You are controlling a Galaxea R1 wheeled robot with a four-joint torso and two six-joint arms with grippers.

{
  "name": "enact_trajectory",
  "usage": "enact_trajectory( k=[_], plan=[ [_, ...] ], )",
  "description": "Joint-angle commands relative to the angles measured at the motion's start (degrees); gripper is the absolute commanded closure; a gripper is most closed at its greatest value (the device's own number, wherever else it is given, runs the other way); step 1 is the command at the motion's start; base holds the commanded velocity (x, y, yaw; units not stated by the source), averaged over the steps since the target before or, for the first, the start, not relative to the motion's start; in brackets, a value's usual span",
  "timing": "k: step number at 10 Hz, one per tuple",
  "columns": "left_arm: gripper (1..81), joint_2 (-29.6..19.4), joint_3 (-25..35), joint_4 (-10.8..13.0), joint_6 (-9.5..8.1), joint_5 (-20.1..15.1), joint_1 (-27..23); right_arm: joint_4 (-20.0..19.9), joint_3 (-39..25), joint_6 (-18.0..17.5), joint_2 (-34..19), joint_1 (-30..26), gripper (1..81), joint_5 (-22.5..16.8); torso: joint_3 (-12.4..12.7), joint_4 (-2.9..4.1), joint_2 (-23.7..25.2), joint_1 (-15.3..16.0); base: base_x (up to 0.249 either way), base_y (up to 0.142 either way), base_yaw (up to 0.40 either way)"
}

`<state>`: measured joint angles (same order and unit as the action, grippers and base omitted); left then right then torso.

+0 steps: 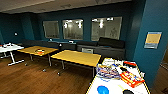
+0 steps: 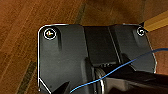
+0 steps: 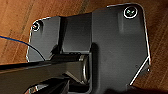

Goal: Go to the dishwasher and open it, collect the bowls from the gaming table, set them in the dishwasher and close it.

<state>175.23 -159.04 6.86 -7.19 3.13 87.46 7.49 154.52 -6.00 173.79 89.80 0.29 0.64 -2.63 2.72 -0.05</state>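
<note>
Jaws: state of both cannot be told; each wrist view gives dark robot plate over wooden floor (image 3: 15, 22), no fingertips to read.

Room: dark teal walls, a row of windows (image 1: 82, 29) at the back, low dark sofas beneath them. Floor is brown plank, open across the left and centre of the head view.

Tables: two wooden-topped tables (image 1: 76, 57) stand mid-room, well apart from the robot; a white table (image 1: 10, 48) sits at far left.

The gaming table (image 1: 95, 83), white top with yellow edging, runs away from the robot at lower right, its long axis pointing toward the teal wall pillar. Coloured game boxes (image 1: 131, 78) are strewn over its far and right parts.

Blue bowl (image 1: 102, 89): on the near end of that table, close to its left edge, apart from the boxes.

Judgement: the bowl lies ahead and to the right, so the right arm looks nearer. Open floor flanks the table's left edge; the pillar crowds its right side. The yellow edge (image 2: 156, 22) in the left wrist view suggests that arm hangs just beside the table.
</note>
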Motion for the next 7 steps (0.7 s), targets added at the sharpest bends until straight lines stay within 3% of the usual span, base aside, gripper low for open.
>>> enact_trajectory(
  k=[1, 7],
  plan=[
    [1.0, -0.05, -0.05, 0.43, 0.42, -2.43, -3.74, 0.16, -0.45, 0.02, 0.0, -2.99, 1.0, -2.93, 0.0, 0.0, 0.0, 0.05, 0.0, 0.0, -0.208],
    [1.0, -0.14, -0.05, 0.43, 0.42, -2.43, -3.74, -0.01, -0.46, 0.02, 0.09, -3.08, 1.0, -2.93, 0.0, 0.0, 0.0, 0.05, 0.0, 0.0, -0.207]
  ],
)
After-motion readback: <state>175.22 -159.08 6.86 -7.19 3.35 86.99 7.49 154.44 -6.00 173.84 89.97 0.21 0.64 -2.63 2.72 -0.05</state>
